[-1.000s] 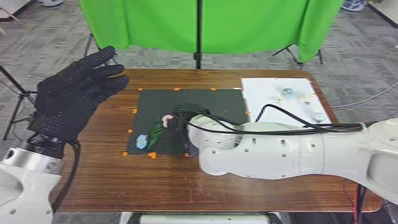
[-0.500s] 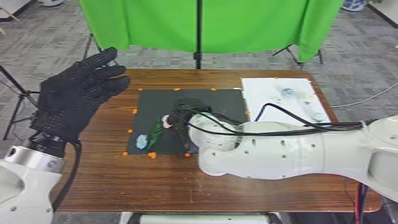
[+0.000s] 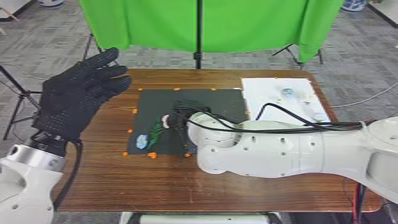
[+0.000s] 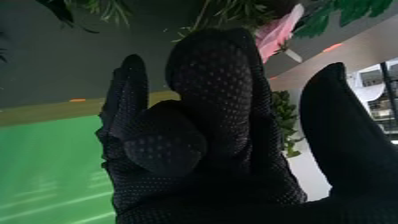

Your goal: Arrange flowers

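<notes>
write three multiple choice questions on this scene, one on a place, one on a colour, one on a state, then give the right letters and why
1. In the head view, on which side of the dark grey mat does the flat white sheet lie?
A. Left
B. Right
C. Near

2. What colour is the small bloom by the mat's near left corner?
A. Yellow
B. Red
C. Pale blue

3. How is the black-gloved left robot hand?
A. Open
B. Balled into a fist
C. Curled round a stem

Answers:
1. B, the sheet lies off the mat's right edge.
2. C, its petals look light blue.
3. A, its fingers extend, holding nothing.
</notes>
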